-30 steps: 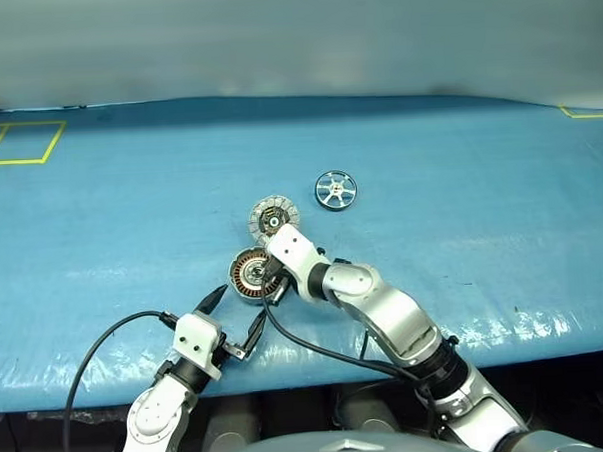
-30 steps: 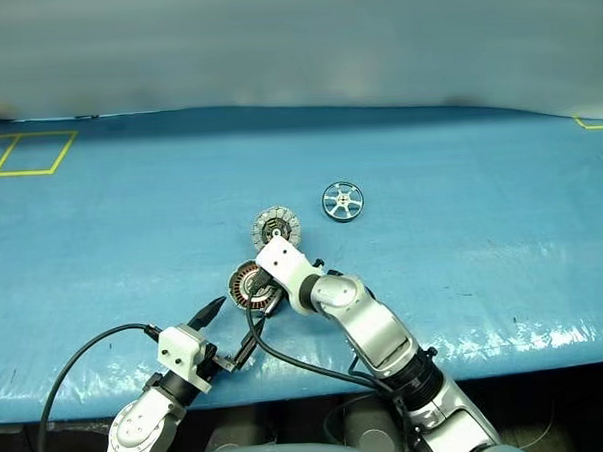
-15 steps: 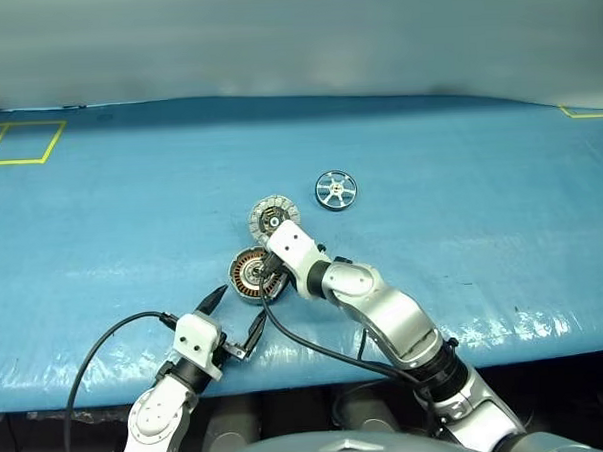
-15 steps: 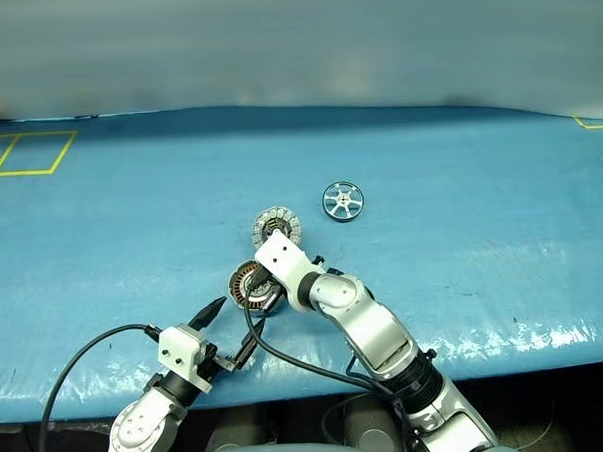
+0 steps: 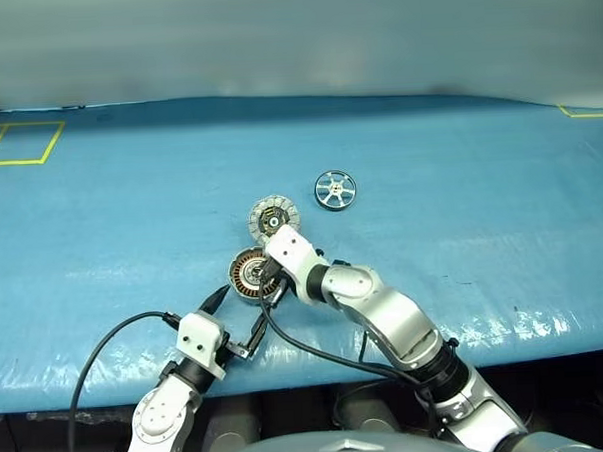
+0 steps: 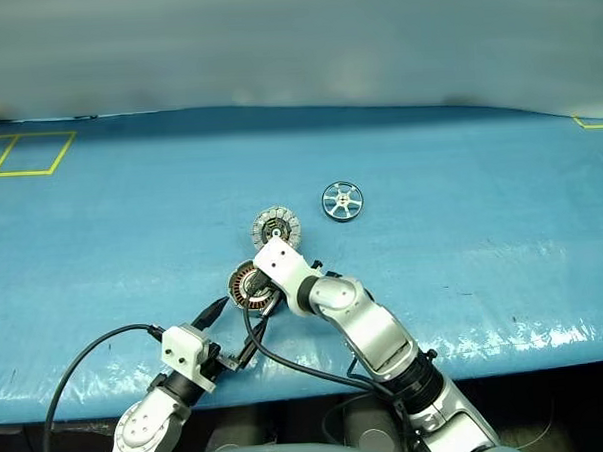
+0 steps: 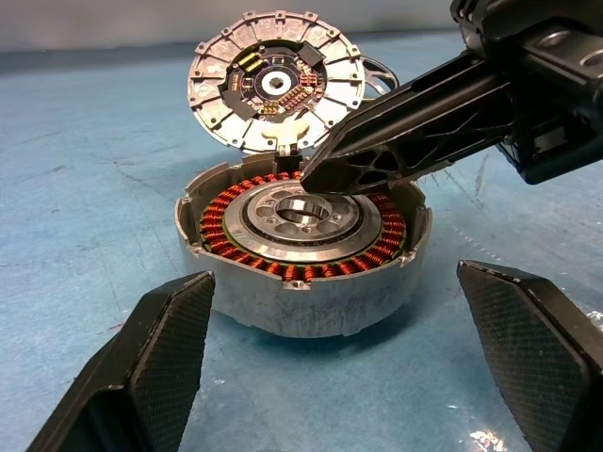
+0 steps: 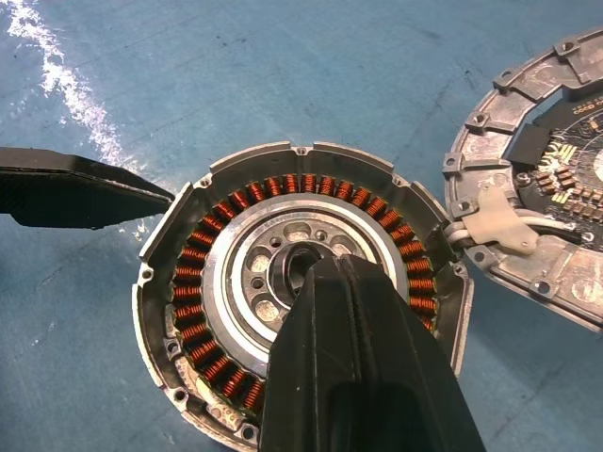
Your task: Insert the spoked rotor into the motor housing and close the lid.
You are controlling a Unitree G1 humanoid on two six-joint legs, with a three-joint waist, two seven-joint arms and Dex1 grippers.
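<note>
The motor housing [image 7: 301, 247] lies open on the blue table, its copper windings ringing a silver hub. Its lid [image 7: 276, 80] is flipped back behind it, circuit side up, joined at the housing's rim. The spoked rotor [image 5: 335, 190] lies flat farther back and to the right, apart from both grippers. My right gripper [image 8: 330, 273] is shut, and its joined tips sit on the housing's centre hub with nothing held. My left gripper [image 7: 334, 311] is open on the near side of the housing. Its fingers [image 7: 160, 348] flank the housing without touching it.
A yellow tape square [image 5: 18, 143] marks the table's far left, and a yellow corner [image 5: 587, 111] marks the far right. A black cable [image 5: 102, 345] loops from my left wrist over the table's front edge. Another cable [image 5: 307, 346] hangs under my right forearm.
</note>
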